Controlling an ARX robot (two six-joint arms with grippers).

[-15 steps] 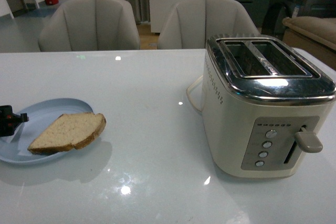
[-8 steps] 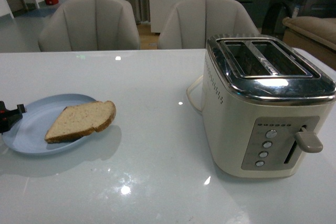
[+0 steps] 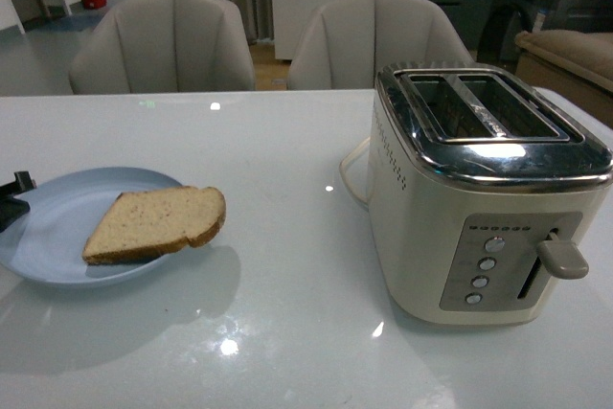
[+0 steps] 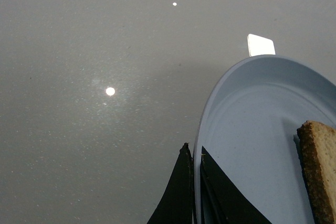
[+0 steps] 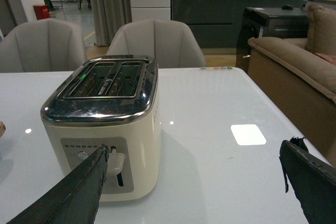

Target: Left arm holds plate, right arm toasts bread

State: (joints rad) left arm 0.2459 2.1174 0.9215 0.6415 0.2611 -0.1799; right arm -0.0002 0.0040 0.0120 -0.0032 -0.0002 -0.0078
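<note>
The pale blue plate (image 3: 48, 246) hangs a little above the white table at the left, casting a shadow beneath it. The bread (image 3: 153, 225), a half slice with a brown crust, lies on its right side and overhangs the rim. My left gripper (image 3: 11, 200) is shut on the plate's left rim; the left wrist view shows its gripper (image 4: 193, 153) pinching the plate (image 4: 252, 124), with the bread (image 4: 321, 171) further in. My right gripper (image 5: 195, 150) stands open and empty in front of the cream toaster (image 5: 102, 124). The toaster (image 3: 484, 189) has both slots empty and its lever (image 3: 562, 258) up.
Two grey chairs (image 3: 163, 45) stand behind the table's far edge. A brown sofa (image 5: 294, 72) sits close to the table's right side. The toaster's white cord (image 3: 350, 174) loops out to its left. Bare tabletop (image 3: 287, 265) lies between plate and toaster.
The plate with the bread has shifted to the right and risen slightly, carried by my left gripper. The toaster has not moved.
</note>
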